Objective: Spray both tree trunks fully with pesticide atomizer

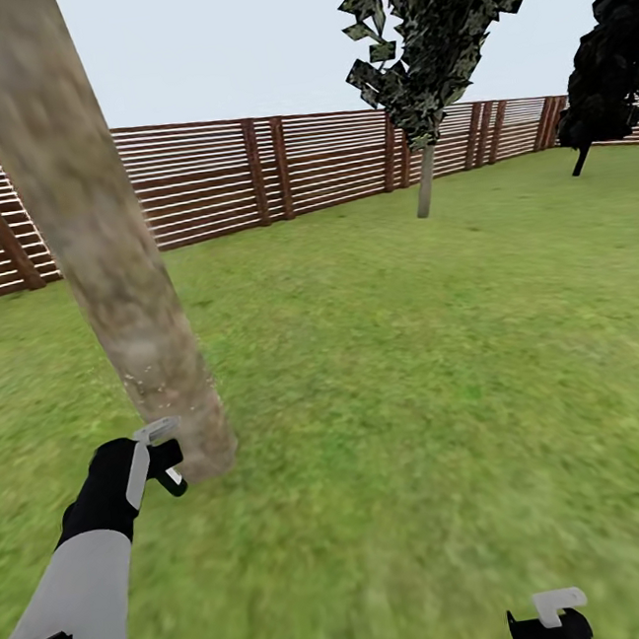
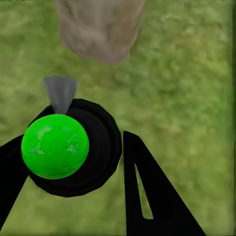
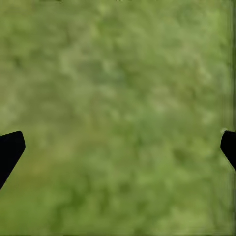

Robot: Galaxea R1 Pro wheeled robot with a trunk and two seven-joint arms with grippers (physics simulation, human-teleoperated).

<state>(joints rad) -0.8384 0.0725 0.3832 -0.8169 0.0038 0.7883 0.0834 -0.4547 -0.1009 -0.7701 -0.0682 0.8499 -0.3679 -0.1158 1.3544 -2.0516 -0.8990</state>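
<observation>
Left gripper (image 1: 162, 454): clenched on pesticide atomizer (image 2: 69, 147) (green cap facing wrist cam), nozzle aimed at tree trunk (image 1: 103, 245), just beside its base; left arm nearer.
Right gripper (image 1: 552, 620): released, fingers apart over grass (image 3: 118, 98).
Beyond: open lawn, 2nd tree (image 1: 429, 59) well apart, by fence (image 1: 243, 169).

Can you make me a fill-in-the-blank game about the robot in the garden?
1. The left hand holds the pesticide atomizer, whose round top is coloured ____.
2. The atomizer is held close to the base of a thick tree ____.
3. The right hand is open and has only ____ below it.
4. Behind the lawn stands a brown wooden ____.

Missing words: green; trunk; grass; fence
</observation>
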